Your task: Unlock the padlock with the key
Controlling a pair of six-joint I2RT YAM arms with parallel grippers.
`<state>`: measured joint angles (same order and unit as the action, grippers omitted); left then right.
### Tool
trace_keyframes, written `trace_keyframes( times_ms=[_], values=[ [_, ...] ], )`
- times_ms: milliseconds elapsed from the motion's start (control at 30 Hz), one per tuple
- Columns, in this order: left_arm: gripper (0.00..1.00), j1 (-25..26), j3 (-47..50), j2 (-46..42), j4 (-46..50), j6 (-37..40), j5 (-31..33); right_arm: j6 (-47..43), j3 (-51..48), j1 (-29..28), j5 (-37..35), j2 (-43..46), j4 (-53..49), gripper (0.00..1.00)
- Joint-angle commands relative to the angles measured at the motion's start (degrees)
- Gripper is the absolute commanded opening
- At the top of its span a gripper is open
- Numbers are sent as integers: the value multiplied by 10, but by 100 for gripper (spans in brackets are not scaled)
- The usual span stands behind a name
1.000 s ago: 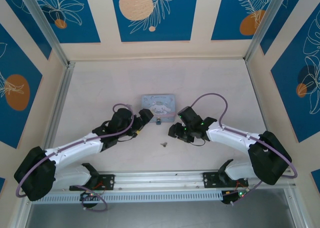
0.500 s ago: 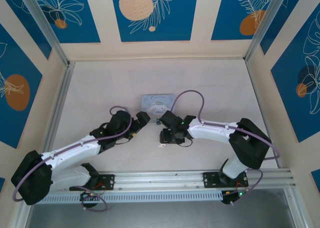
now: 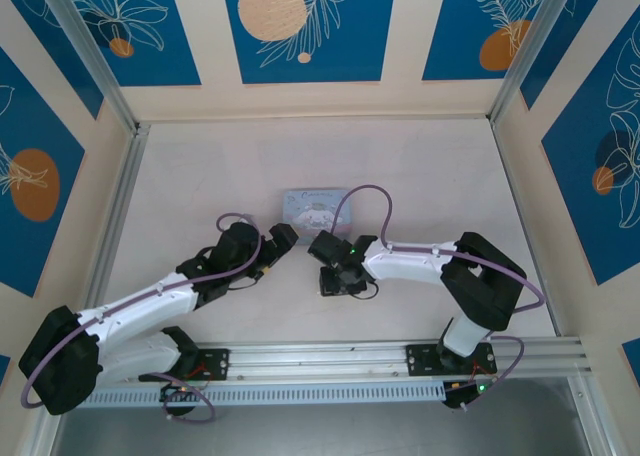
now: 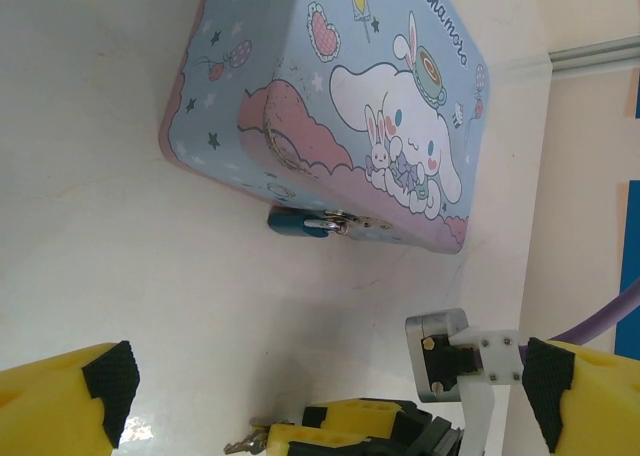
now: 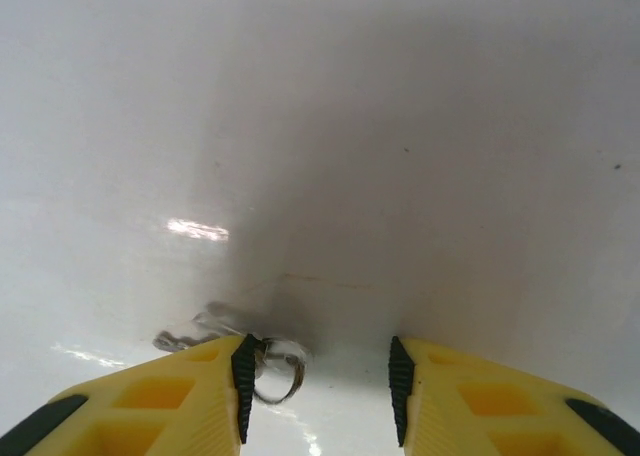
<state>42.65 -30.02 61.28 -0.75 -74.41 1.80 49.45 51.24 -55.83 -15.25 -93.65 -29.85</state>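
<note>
A pale blue cartoon tin [image 4: 330,106] lies on the white table, and the small dark bluish padlock [image 4: 295,222] hangs at its front hasp. My left gripper [image 4: 328,381] hovers open a short way in front of the padlock, with nothing between its fingers; from above, this left gripper [image 3: 290,234] sits at the tin's [image 3: 316,206] front left corner. My right gripper [image 5: 318,386] is down at the table, jaws open. The key [image 5: 190,331] lies partly under and outside its left finger [image 5: 243,376], with only the ring showing between the fingers. The other finger stands clear of them.
In the left wrist view the right gripper's yellow fingers [image 4: 350,438] and the key [image 4: 245,443] lie just in front of the padlock. A metal rail [image 3: 330,356] runs along the near table edge. Patterned walls enclose the other sides.
The right arm has swung left and lowered its gripper over the key, and its jaws have narrowed. The left arm has barely shifted.
</note>
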Motion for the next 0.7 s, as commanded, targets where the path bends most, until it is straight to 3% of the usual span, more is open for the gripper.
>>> trace_keyframes(
  times_ms=[0,400,567,667],
  values=[
    [100,1,9,-2,7,15,8,9,-14,-3,-11,-5,-8,43],
    [100,1,5,12,0,14,6,1,22,-2,17,-45,12,44],
    [100,1,1,17,-3,14,2,5,27,13,6,-47,7,33],
    [100,1,0,21,-5,14,0,8,26,28,0,-39,5,31]
  ],
)
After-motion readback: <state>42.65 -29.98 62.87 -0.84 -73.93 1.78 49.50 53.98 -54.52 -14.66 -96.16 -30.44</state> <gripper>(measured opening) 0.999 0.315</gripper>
